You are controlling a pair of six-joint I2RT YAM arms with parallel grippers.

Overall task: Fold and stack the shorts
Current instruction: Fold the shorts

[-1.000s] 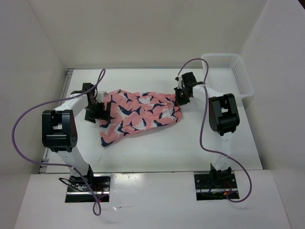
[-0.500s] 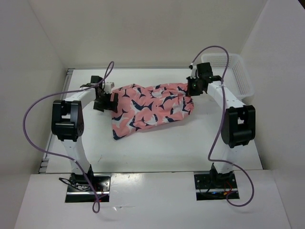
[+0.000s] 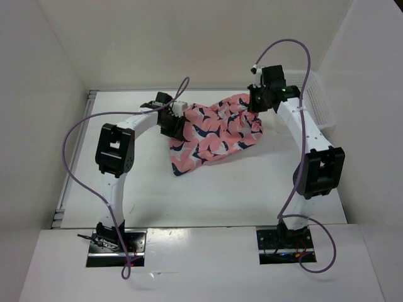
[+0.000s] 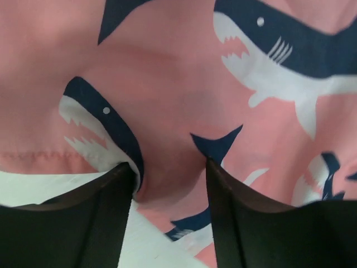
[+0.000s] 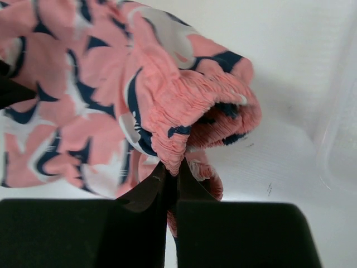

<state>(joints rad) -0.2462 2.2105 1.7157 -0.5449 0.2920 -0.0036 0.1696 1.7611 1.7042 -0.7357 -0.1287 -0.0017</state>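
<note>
The salmon-pink shorts (image 3: 214, 129) with navy and white shapes hang bunched between my two grippers over the back middle of the table, one corner trailing toward the front left. My left gripper (image 3: 173, 123) is closing on the shorts' left edge; in the left wrist view the cloth (image 4: 184, 84) fills the frame and a fold sits between the fingers (image 4: 106, 212). My right gripper (image 3: 255, 104) is shut on the gathered waistband (image 5: 195, 106), pinched at the fingertips (image 5: 172, 170).
A white plastic mesh basket (image 3: 318, 100) stands at the back right corner, just behind my right arm; its rim shows in the right wrist view (image 5: 340, 139). White walls enclose the table (image 3: 208, 195) on three sides.
Both arms have moved to the right and toward the back, carrying the shorts with them. The shorts have shifted from the left middle toward the back right, nearer the basket.
</note>
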